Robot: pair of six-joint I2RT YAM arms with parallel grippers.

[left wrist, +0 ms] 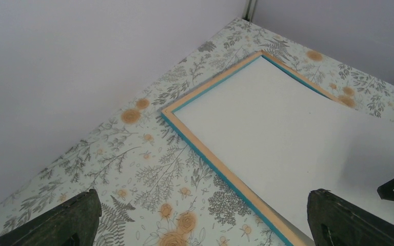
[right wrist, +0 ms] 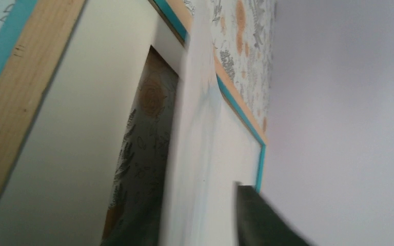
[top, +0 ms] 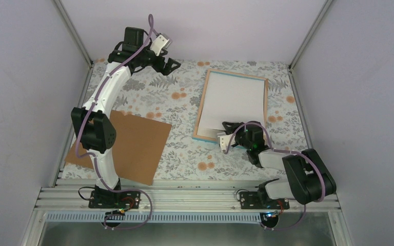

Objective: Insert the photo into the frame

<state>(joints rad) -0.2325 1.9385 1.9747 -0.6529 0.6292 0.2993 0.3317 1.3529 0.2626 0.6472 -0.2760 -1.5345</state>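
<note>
The frame point(top: 200, 110) lies face down right of the table's middle, its wood back edges up and its turquoise rim at the sides. The photo point(top: 236, 100) lies over it, white back up and a little skewed; its printed side is hidden. My right gripper point(top: 229, 128) is low at the frame's near edge and opening at the photo's near edge. In the right wrist view the photo point(right wrist: 200, 154) runs edge-on beside one dark finger point(right wrist: 267, 220), above the frame point(right wrist: 25, 87). My left gripper point(top: 172, 65) is open and empty, raised at the back left. Its wrist view shows the frame point(left wrist: 220, 169) and photo point(left wrist: 287, 133) below its gripper point(left wrist: 203, 197).
A plain brown backing board point(top: 133, 146) lies at the front left, partly under the left arm. A cream mat point(right wrist: 97, 128) sits inside the frame, with the floral tablecloth point(top: 184, 97) showing through its opening. Grey walls enclose the table on three sides.
</note>
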